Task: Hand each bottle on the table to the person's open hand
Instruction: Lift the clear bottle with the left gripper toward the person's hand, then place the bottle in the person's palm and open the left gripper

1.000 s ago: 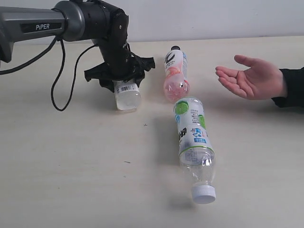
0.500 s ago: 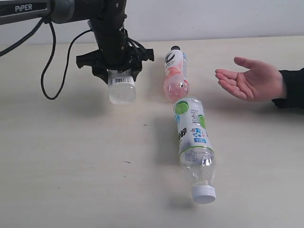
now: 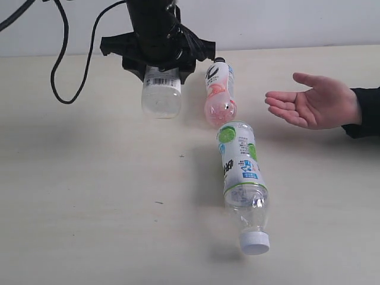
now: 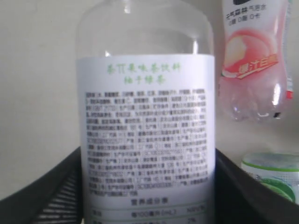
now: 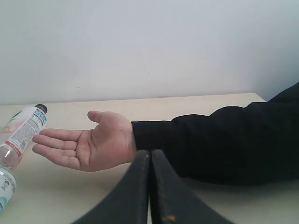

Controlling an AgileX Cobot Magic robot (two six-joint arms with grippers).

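My left gripper [image 3: 159,66] is shut on a clear white-labelled bottle [image 3: 161,95], which hangs base-first above the table [image 3: 89,196]. Close up, the label of the held bottle [image 4: 147,116] fills the view between the black fingers [image 4: 51,198]. A pink black-capped bottle [image 3: 218,89] lies just right of it. Nearer the front lies a green-and-white labelled bottle [image 3: 240,172] with a white cap. The person's open hand [image 3: 312,101] waits palm up at the right. My right gripper [image 5: 150,156] is shut and empty, well away from that hand [image 5: 88,144]. No fourth bottle shows.
The person's dark sleeve [image 5: 219,140] stretches across in front of my right gripper. A black cable [image 3: 59,65] loops down from the left arm over the table's back left. A pale wall stands behind the table.
My left gripper has lifted the white-labelled bottle off the table and carried it up and to the right, toward the pink bottle. The hand shifted slightly.
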